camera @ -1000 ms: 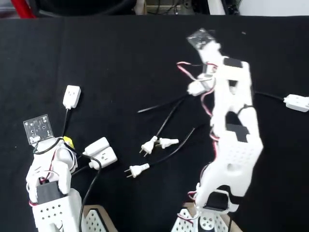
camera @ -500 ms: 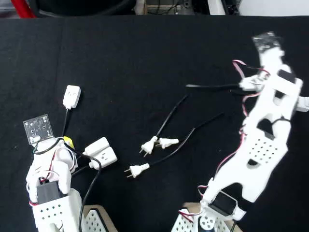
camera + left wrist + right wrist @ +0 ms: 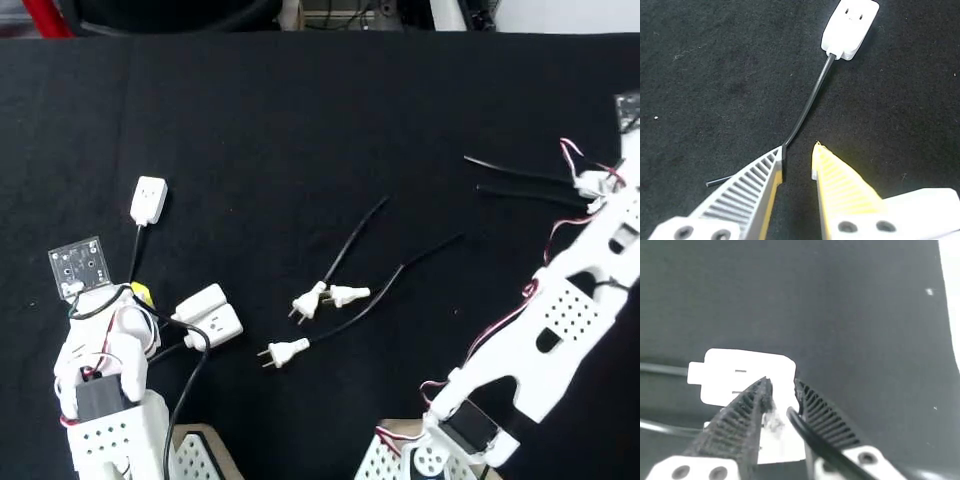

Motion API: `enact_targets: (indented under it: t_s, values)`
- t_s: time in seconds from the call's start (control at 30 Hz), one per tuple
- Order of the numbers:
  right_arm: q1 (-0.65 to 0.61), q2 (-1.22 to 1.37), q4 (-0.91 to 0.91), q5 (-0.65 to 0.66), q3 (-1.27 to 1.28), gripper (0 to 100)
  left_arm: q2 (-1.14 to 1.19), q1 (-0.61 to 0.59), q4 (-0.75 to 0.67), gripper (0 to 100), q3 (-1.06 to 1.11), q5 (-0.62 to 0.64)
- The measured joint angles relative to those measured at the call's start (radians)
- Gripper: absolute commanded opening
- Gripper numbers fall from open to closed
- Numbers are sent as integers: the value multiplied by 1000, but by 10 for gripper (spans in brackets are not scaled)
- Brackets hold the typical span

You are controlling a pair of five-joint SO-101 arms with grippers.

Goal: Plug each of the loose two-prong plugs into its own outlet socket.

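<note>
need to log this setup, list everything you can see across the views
plugs: three, white with black cords, table middle
sockets: five, white; one at far left, two side by side at front left, two at the right gripper
cords: two, black, far right
table: one, black
left gripper: white and yellow, open, over a socket's cord
right gripper: dark, open, over a socket

A black cloth (image 3: 250, 120) covers the bench, with a red object (image 3: 45, 15) past its far left corner, dark cables (image 3: 170, 12) along the far edge and a white surface (image 3: 570, 15) at the far right.
</note>
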Motion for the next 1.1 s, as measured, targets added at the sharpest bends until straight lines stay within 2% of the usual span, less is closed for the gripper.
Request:
enact_targets:
  t_s: [0.1, 0.27, 0.33, 0.53, 0.67, 0.93, 1.1]
  values:
    - [5, 63, 38, 0, -112, 25, 0, 0, 0, 112, 0, 0]
    - [8, 124, 163, 2, -247, 188, 0, 0, 0, 112, 0, 0]
    - [8, 135, 221, 2, -276, 224, 0, 0, 0, 112, 0, 0]
    - [8, 121, 324, -146, -308, 234, 0, 0, 0, 112, 0, 0]
    - [-2, 44, 451, -189, -307, 230, 0, 0, 0, 112, 0, 0]
    - [-138, -169, 732, -198, -307, 230, 6, 0, 0, 112, 0, 0]
    - [-227, -236, 736, -345, -307, 230, 6, 0, 0, 112, 0, 0]
